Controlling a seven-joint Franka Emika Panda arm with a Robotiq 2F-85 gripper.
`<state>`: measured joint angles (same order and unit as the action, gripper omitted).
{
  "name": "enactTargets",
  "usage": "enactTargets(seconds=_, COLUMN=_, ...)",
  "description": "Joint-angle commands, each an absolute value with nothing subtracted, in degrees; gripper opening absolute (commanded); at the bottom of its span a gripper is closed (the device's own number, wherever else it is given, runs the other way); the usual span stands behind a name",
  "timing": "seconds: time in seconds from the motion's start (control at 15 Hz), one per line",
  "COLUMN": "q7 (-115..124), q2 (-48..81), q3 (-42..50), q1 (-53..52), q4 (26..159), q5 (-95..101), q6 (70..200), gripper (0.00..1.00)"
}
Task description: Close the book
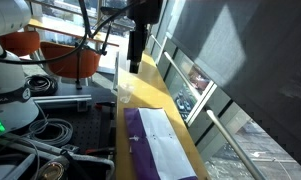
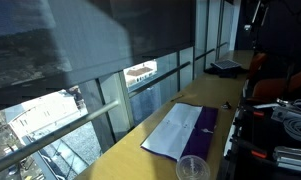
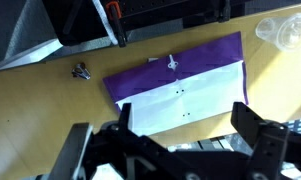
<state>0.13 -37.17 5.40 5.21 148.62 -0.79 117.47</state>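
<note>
**Window-side bench with an open book beneath a raised end effector**

Yellow wooden bench (image 1: pixel 155 98) running along a glazed wall, with a dark blind (image 2: pixel 90 30) lowered over the upper part of the window (image 2: pixel 140 85); buildings show outside.

The book (image 1: pixel 155 145) lies flat and open on the bench. A white page faces up and a purple strip runs along one long side. It shows in both exterior views (image 2: pixel 180 130) and in the wrist view (image 3: pixel 185 95), where a small pale item (image 3: pixel 172 62) rests on the purple strip.

The end effector (image 1: pixel 136 68) hangs above the bench, clear of the book and touching nothing. In the wrist view the end effector (image 3: pixel 170 145) is spread wide. One dark finger (image 3: pixel 82 150) sits off either side of the book's white page, and nothing is held between them.

A clear plastic cup (image 2: pixel 193 168) stands on the bench near one corner of the book; the wrist view (image 3: pixel 280 30) shows a gap between the two. A small metal object (image 3: pixel 82 70) lies on the bench off the opposite end of the book, apart from it.

The white robot base (image 1: pixel 10 95), loose cables (image 1: pixel 50 130) and orange chairs (image 1: pixel 75 55) are on the side of the book away from the window.
</note>
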Motion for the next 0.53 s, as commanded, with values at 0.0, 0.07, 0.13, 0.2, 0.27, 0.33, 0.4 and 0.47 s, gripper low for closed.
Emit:
enactTargets(seconds=0.0, q7=-4.56, q2=-29.07, q3=9.66, q1=2.46, q4=145.96, q5=-8.25, q6=127.43, gripper=1.0)
enactTargets(seconds=0.07, q7=-6.3, q2=-26.5, q3=10.8, q1=1.64, q4=144.77, q5=-10.86, q6=129.65, gripper=1.0)
enactTargets(seconds=0.13, q7=-7.97, q2=-23.45, q3=11.87, q1=0.79, q4=143.23, q5=-13.59, q6=131.61, gripper=1.0)
enactTargets(seconds=0.2, q7=-9.55, q2=-20.33, q3=12.72, q1=0.1, q4=141.33, q5=-16.06, q6=132.84, gripper=1.0)
enactTargets(seconds=0.27, q7=-10.9, q2=-16.77, q3=13.28, q1=-0.31, q4=139.13, q5=-18.06, q6=133.74, gripper=1.0)
enactTargets(seconds=0.33, q7=-12.26, q2=-13.3, q3=13.98, q1=-0.47, q4=136.54, q5=-20.05, q6=133.51, gripper=1.0)
enactTargets(seconds=0.4, q7=-12.86, q2=-9.57, q3=14.27, q1=-0.24, q4=133.68, q5=-21.79, q6=132.78, gripper=1.0)
enactTargets(seconds=0.47, q7=-13.6, q2=-5.8, q3=14.44, q1=0.58, q4=130.97, q5=-23.05, q6=132.58, gripper=1.0)
